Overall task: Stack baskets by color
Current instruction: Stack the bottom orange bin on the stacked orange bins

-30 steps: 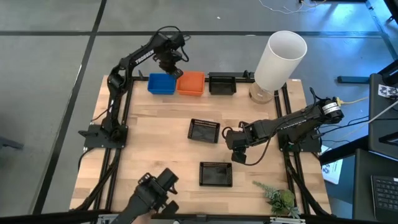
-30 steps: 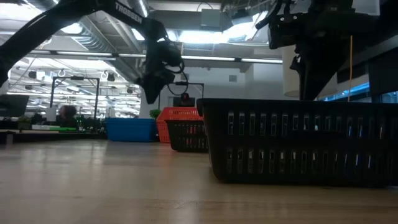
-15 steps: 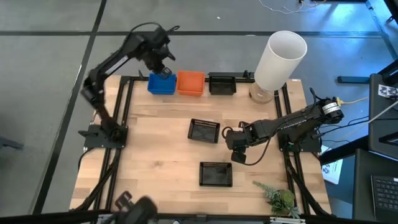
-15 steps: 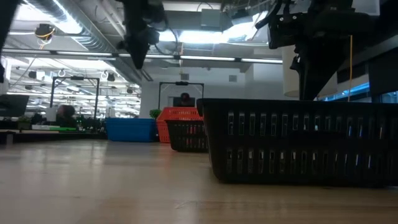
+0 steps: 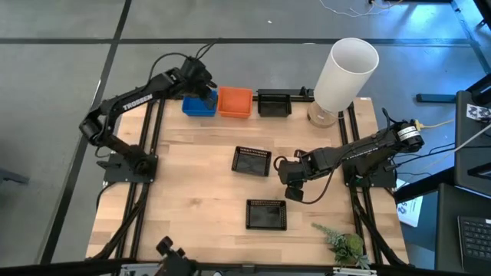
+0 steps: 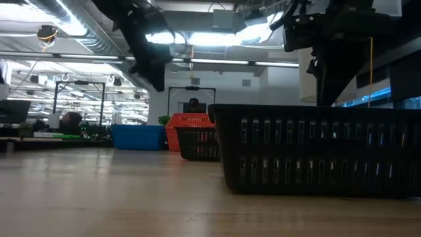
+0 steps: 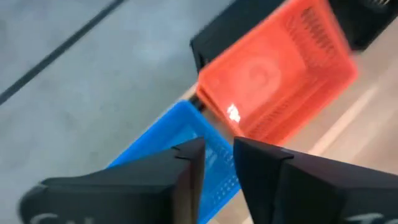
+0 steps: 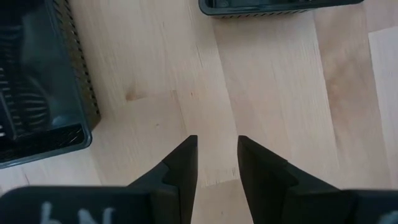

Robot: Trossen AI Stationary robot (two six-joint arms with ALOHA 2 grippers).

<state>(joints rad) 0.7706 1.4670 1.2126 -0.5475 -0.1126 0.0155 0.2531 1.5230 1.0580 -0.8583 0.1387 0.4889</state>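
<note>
High view: baskets of perforated plastic line the far edge of the wooden tabletop (image 5: 192, 192), a blue square basket (image 5: 196, 106), an orange square basket (image 5: 235, 102) and a black square basket (image 5: 273, 103) side by side. Two more black baskets lie apart on the tabletop, one mid-table (image 5: 252, 161) and one nearer the front (image 5: 266, 215). The left hand (image 5: 207, 97) hangs over the blue basket's edge beside the orange one. The right hand (image 5: 292, 186) waits above the table, to the right of the two loose black baskets. A tall white cylinder (image 5: 344, 73) stands at the far right corner.

Low view: front black basket (image 6: 319, 148) fills the foreground; the blue (image 6: 138, 137) and orange (image 6: 192, 122) ones sit far behind.

Left wrist view: fingers (image 7: 180, 180) slightly parted, grasping nothing, above the blue basket (image 7: 180, 134).

Right wrist view: fingers (image 8: 183, 165) parted, empty, over bare wood.

Risk: descending here, the left hand could catch the orange basket's wall and shove the row out of line, judging by how close the two rims sit.
</note>
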